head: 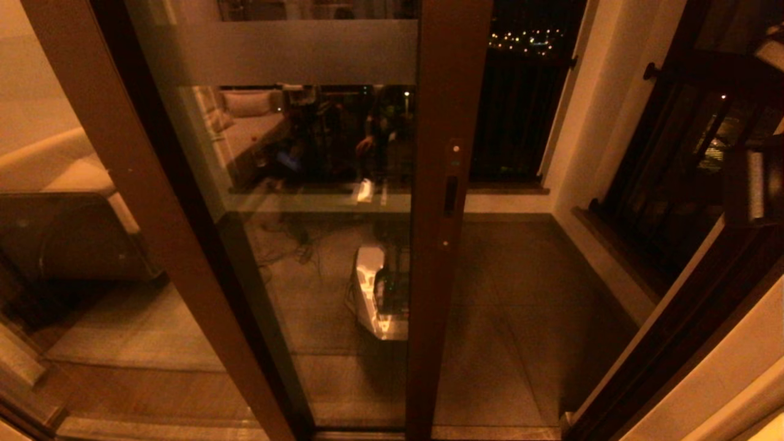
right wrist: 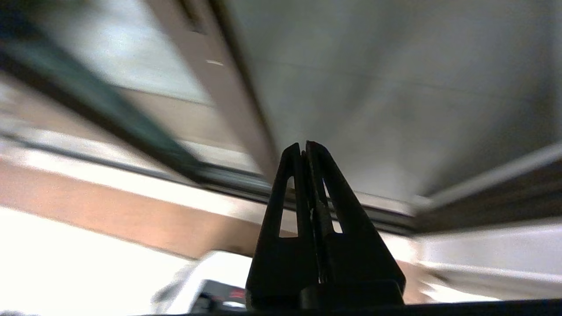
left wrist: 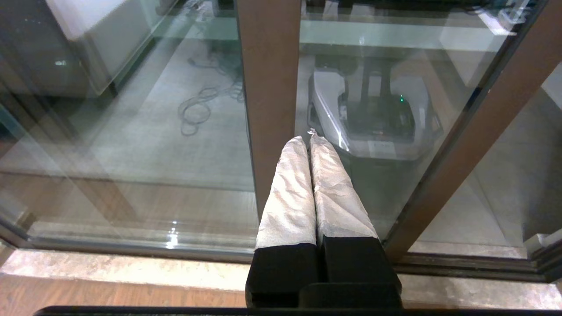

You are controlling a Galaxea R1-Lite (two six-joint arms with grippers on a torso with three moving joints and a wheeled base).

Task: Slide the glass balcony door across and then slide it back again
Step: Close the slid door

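While the glass balcony door stands at frame centre in the head view, its stile with the recessed handle borders an open gap at right. The left gripper is clenched, empty, before the lower frame. The right gripper is likewise clenched, grasping nothing.

Dim amber light; grey tiled balcony floor, dark railing (city lights beyond).

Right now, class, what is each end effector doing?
Left end effector: closed, holding nothing, near the glass balcony door.
Right end effector: closed, holding nothing.
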